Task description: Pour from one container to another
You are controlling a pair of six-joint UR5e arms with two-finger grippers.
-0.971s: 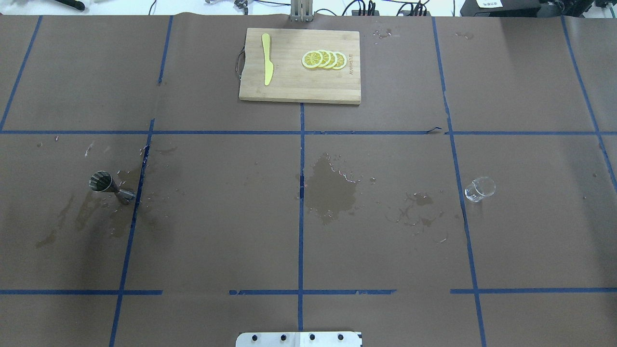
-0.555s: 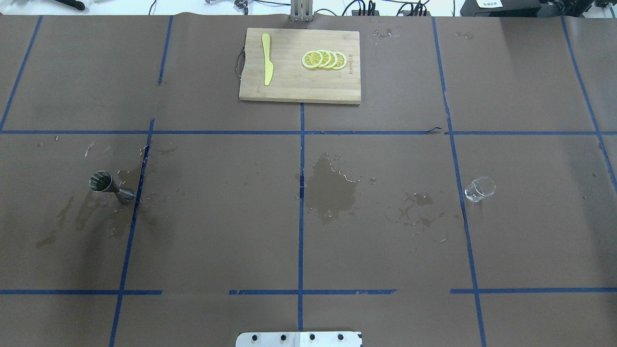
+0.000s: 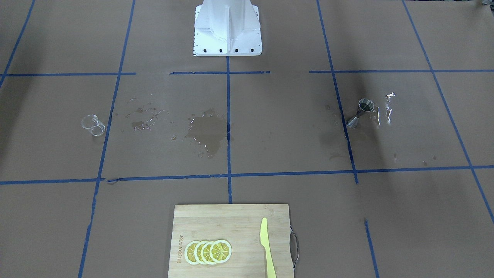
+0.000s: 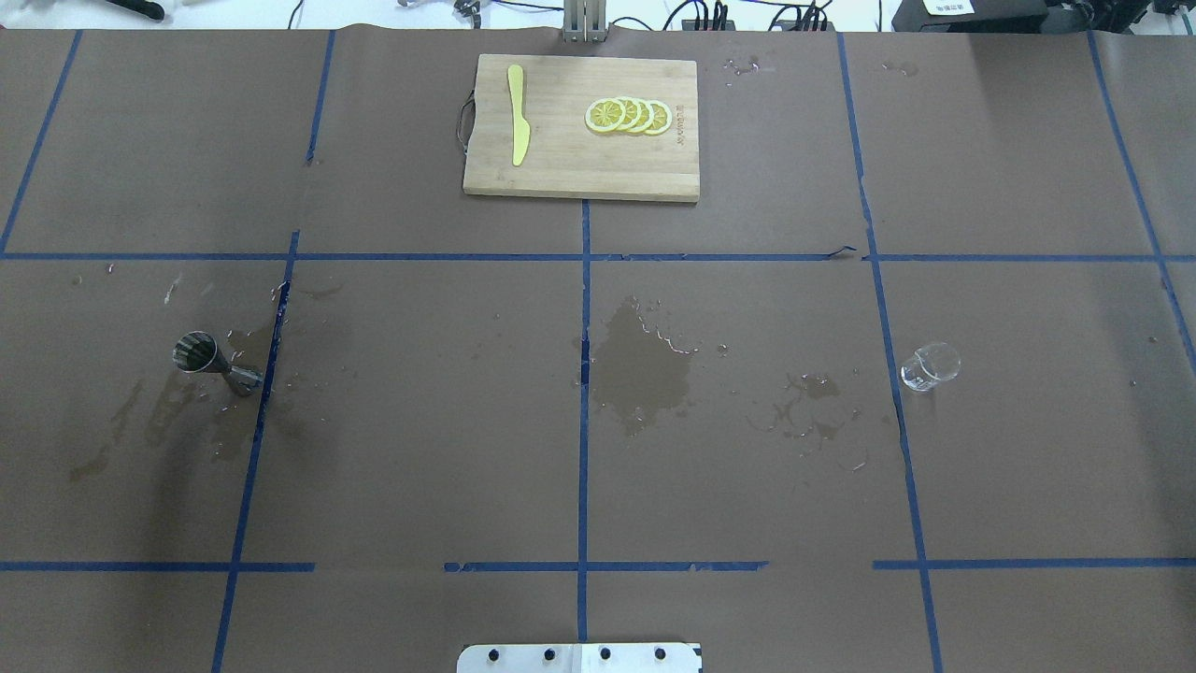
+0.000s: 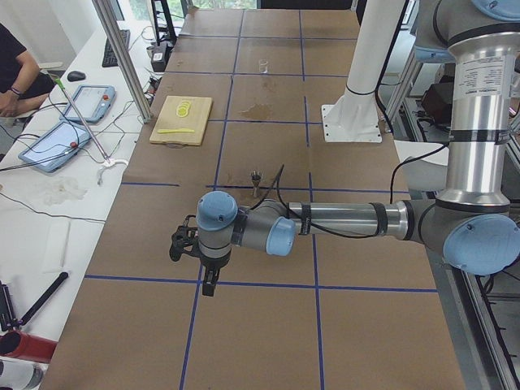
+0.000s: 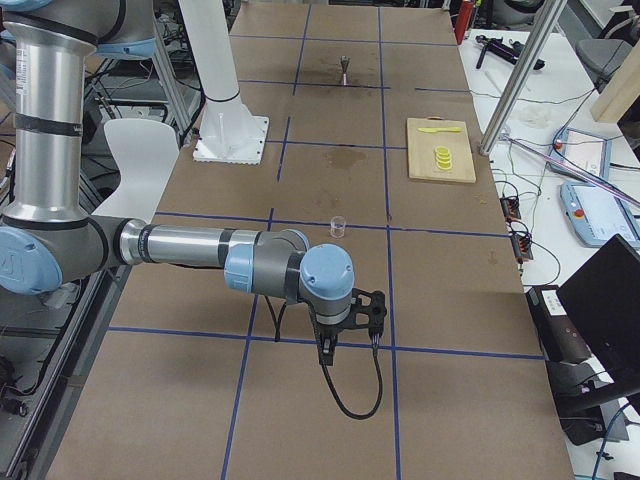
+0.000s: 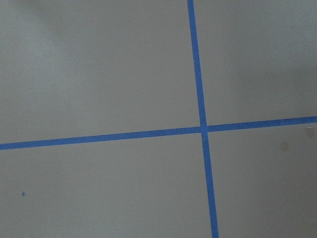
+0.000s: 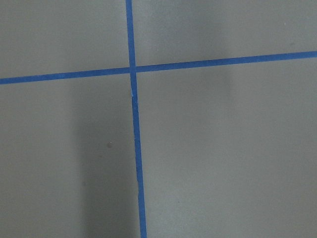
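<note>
The glass beaker stands on the right part of the table, just to the right of a line of blue tape. It is so clear and small that I cannot tell if there is liquid inside. The metal jigger stands well apart from it on the left part, upright with its open mouth up, and small wet marks lie around it. Between them, near the middle, there is a darker wet patch. At the far edge lies a cutting board with lemon slices and a yellow knife. The left gripper and the right gripper show only in the side views, pointing down over the table ends, far from both vessels. From there I cannot tell how their jaws stand. Both wrist cameras show only brown paper and crossing tape, and no fingers come into them.
</note>
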